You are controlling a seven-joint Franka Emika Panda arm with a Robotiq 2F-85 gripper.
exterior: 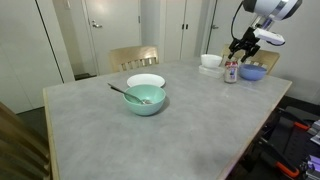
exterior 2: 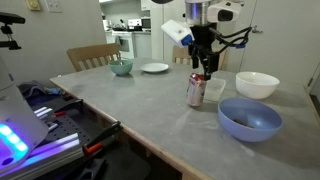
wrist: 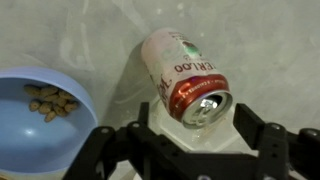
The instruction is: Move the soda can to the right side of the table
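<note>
**Jaws wide and empty, hanging above the red-and-white printed metal soda can**

Jaws: spread wide, holding nothing, one finger on each side of the can top in the wrist view. No contact that I can see.

Can position: upright on the mottled grey laminate desk, close to one end. It sits just beside the pale blue round bowl with brown food pieces in it, and near the plain white round bowl.

Handling, my read:
- Thin metal wall, so it's stiff enough but dents under hard squeeze. Close gently.
- Smooth printed side, likely slippery. Grip square across the middle of the body, not the tapered rim.
- Mouth looks open. Can't tell the fill level, so assume liquid and keep it vertical.
- Light if empty and tips easily. Lift clear before moving sideways; the blue bowl is close.

Count:
- soda can: 1
- bowls: 3 (blue, white, and a teal round bowl)
- metal spoon: 1, in the teal bowl
- flat white round plate: 1
</note>
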